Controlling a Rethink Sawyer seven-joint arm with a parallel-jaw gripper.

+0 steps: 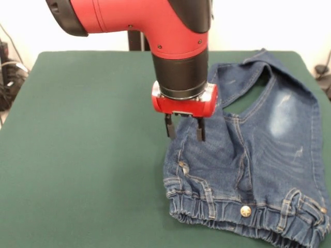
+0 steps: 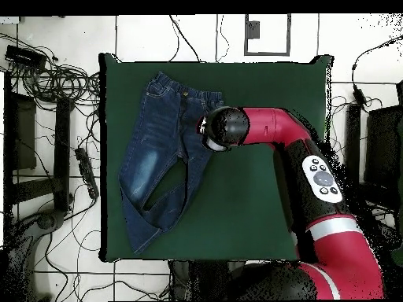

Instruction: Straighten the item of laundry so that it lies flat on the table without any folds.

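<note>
- One pair of blue denim jeans [image 1: 258, 165] lies on the dark green table [image 1: 83, 155]. In the front view it sits at the right, with the gathered waistband [image 1: 248, 219] toward the camera.
- One gripper [image 1: 184, 128], one arm. You have its two short black fingers [image 1: 168, 126] spread apart with nothing between them, hanging just above the jeans' edge nearest the table's middle.
- The jeans are not flat yet. The leg on the gripper's side looks folded over on itself, with rumpled cloth under the tool. The other leg [image 1: 289, 119], with one faded patch showing, runs straighter toward the far edge. A patch of green shows between the two legs.
- Judgement: you are at the reach-and-grasp step, early in the task.
- Next move calls for lowering onto the bunched leg, pinching only the top layer, then drawing it outward across the open felt.
- One brass button [image 1: 245, 211] marks the waistband centre.
</note>
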